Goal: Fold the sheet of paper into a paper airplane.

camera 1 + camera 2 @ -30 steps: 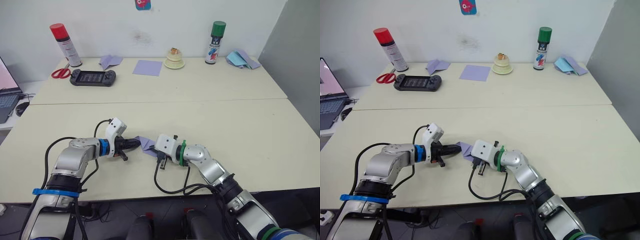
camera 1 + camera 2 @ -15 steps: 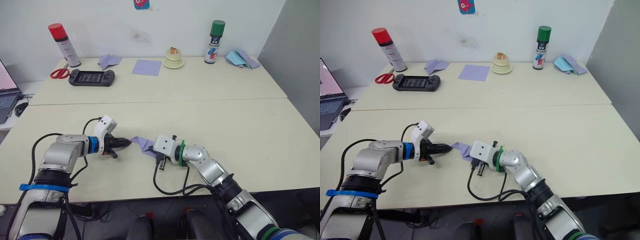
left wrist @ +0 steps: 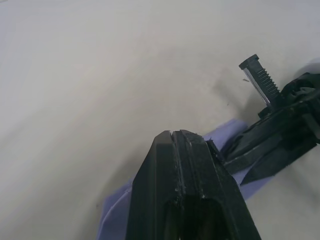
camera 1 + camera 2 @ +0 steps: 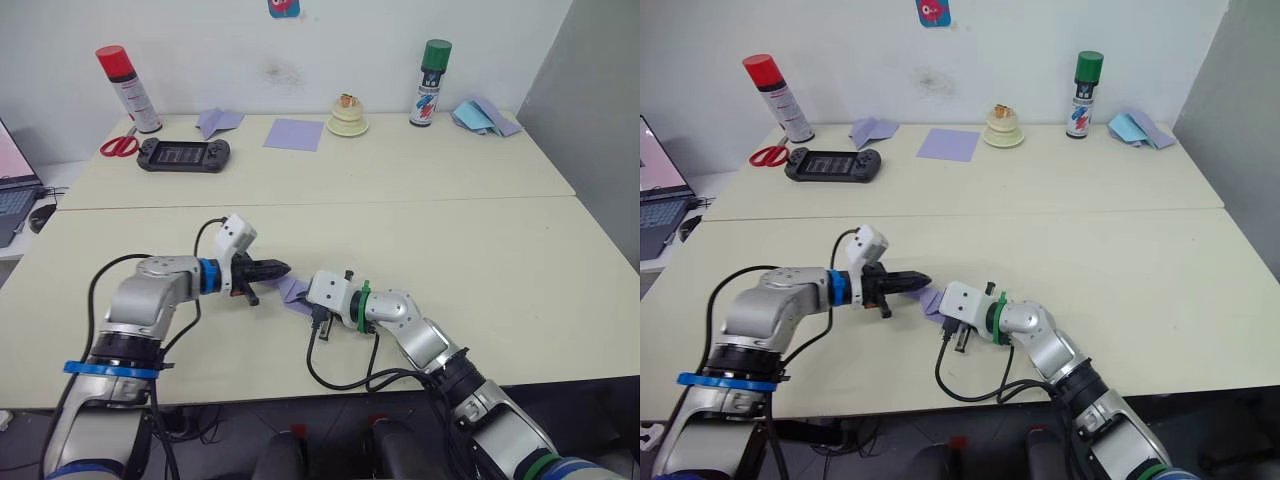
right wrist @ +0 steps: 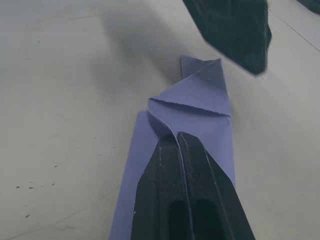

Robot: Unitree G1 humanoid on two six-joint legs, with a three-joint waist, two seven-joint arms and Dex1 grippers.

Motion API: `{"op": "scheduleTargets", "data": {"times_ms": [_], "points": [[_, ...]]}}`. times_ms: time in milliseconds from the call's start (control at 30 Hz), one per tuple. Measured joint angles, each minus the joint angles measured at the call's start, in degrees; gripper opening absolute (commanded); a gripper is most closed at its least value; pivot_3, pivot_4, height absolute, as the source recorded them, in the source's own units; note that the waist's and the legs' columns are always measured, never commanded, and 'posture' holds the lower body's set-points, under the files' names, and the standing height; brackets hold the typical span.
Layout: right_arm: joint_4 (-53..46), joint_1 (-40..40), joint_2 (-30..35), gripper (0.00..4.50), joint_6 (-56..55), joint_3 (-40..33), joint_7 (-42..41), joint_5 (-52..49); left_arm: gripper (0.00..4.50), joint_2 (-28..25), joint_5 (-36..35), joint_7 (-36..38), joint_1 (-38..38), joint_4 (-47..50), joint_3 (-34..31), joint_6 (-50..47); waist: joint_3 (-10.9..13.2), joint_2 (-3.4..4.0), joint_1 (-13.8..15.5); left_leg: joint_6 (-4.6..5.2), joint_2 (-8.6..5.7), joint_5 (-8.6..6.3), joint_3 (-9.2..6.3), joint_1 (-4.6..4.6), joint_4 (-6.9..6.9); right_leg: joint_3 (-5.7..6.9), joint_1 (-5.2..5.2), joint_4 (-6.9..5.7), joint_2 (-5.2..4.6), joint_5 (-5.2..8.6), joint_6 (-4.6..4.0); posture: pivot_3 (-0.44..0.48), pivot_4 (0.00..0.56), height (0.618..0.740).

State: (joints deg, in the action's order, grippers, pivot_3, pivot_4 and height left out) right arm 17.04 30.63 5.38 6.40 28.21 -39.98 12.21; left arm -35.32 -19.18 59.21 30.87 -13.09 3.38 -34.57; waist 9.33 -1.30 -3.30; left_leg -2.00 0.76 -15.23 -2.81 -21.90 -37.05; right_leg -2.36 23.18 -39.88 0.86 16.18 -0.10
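The sheet of paper [image 4: 293, 291], lavender-purple, lies on the near table folded into a narrow strip with triangular folds at one end [image 5: 200, 95]. My left gripper [image 4: 282, 268] is shut, and its tips hover at the strip's folded end; beneath them the paper [image 3: 227, 134] pokes out. My right gripper [image 5: 177, 137] is also shut and pinches a raised fold of the strip from the opposite side, pointing toward the left gripper. The two grippers nearly meet over the paper. Much of the strip is hidden under the fingers.
On the far table stand a red spray can [image 4: 118, 88], scissors [image 4: 119, 146], a black game console [image 4: 184, 154], a smooth lavender square [image 4: 295, 134], a folded lavender piece [image 4: 220, 122], a green spray can [image 4: 430, 83] and light-blue papers [image 4: 483, 117]. A laptop [image 4: 15, 190] sits at the left edge.
My left gripper drew back to the left half a second ago, then came back right and now sits over the paper's folded end. The right gripper has stayed on the paper.
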Motion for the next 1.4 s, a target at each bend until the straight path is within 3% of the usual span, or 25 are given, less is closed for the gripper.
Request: {"op": "scheduleTargets", "data": {"times_ms": [633, 1400], "points": [[-0.7, -0.2, 0.2, 0.02, 0.8, 0.1, -0.2, 0.0, 0.0, 1.7, 9.8, -2.3, 0.8, -6.0, 5.2, 14.5, 0.0, 0.0, 0.0, 0.0, -0.02, 0.0, 0.02, 0.0, 0.01, -0.01, -0.01, 0.02, -0.01, 0.0, -0.01, 0.0, 0.15, 0.74], [-0.6, 0.9, 0.0, 0.02, 1.9, 0.0, -2.9, -0.5, 0.0, 1.7, 13.1, -2.3, -0.3, -8.9, 6.2, 23.1, 0.0, -0.02, 0.0, 0.0, -0.02, 0.0, 0.01, 0.03, 0.0, 0.01, -0.03, 0.0, 0.0, 0.0, -0.01, 0.0, 0.15, 0.74]]}}
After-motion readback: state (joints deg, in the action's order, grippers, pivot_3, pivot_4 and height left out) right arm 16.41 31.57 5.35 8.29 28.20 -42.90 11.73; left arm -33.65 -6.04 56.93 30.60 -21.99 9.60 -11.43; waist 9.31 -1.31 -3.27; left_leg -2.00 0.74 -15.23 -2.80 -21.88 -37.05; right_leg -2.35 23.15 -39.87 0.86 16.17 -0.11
